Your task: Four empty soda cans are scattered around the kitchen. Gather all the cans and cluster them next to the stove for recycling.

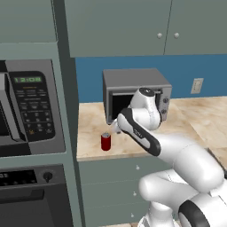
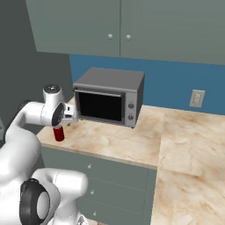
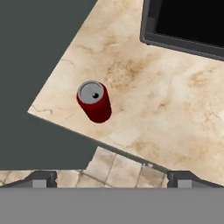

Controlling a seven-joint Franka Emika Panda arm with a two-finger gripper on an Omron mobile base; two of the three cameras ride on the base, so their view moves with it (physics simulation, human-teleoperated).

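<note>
Left base view: beige marble-look counter (image 1: pixel 195 119) runs along a blue backsplash w/ grey-green wall cabinets (image 1: pixel 133 26) above and drawers below; a wall outlet (image 1: pixel 197 85) sits on the blue. A grey toaster oven (image 1: pixel 133 91) stands at the back of the counter, and a red soda can (image 1: pixel 106 142) stands upright near the front edge, left of the arm. Far left, a tall cabinet column holds a built-in microwave (image 1: pixel 29 108) w/ keypad, oven panel beneath it. Right base view: same counter turns an L-corner toward the camera; toaster oven's dark glass door faces out, can stands apart from it toward the counter's left end, partly behind the wrist. Gripper (image 2: pixel 69 115) hangs above the can, touching nothing. Hand view: looking down, can upright w/ silver top, close to the counter corner, dark cabinet side to its left, tiled floor (image 3: pixel 113 168) past the edge. Fingertips (image 3: pixel 41 179) spread wide at the bottom, nothing between them.
</note>
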